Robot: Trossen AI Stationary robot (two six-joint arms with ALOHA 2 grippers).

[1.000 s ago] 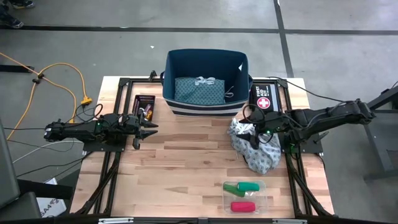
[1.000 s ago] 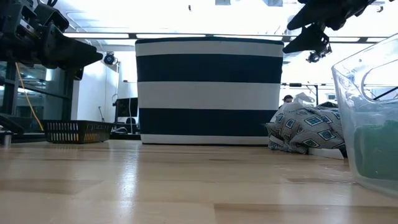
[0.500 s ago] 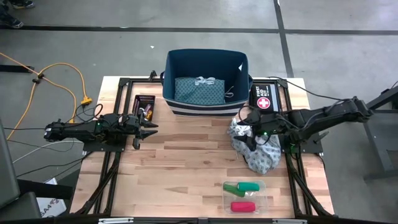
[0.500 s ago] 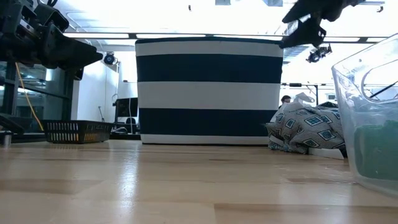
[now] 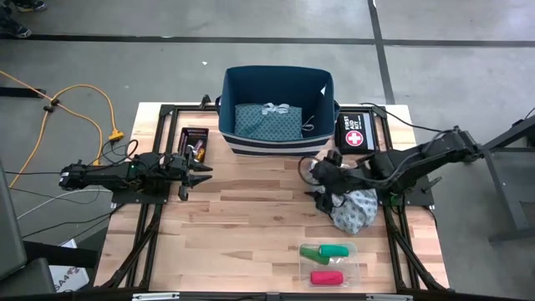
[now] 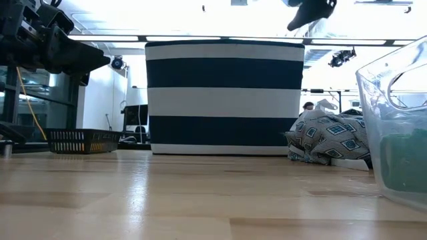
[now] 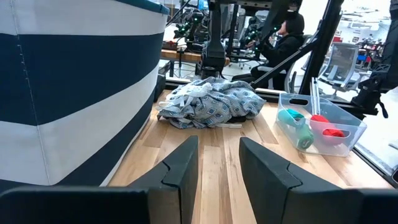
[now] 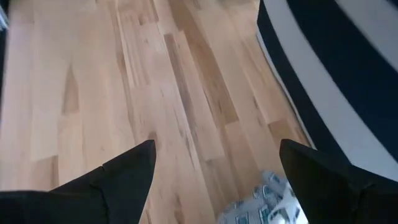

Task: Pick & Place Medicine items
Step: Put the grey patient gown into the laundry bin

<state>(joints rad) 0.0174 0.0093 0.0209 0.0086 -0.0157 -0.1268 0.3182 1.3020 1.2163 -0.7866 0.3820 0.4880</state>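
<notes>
Right gripper (image 5: 322, 182) jaws spread wide, empty, above the grey cloth (image 5: 353, 207) edge. Medicine tubes (image 5: 326, 251) sit in the clear tray (image 5: 355, 269) near the table's front. I'd clear the cloth, then descend straight. Left gripper (image 5: 194, 174) parked, jaws apart.

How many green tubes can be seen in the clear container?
2: both lie in the clear container near the table's front edge, one green tube beside the other green tube, above the red-pink tube. More may be hidden.

L gripper (image 5: 197, 173) parked at table's left, fingers apart; R gripper (image 5: 322, 186) mid-table, fingers spread wide.
</notes>
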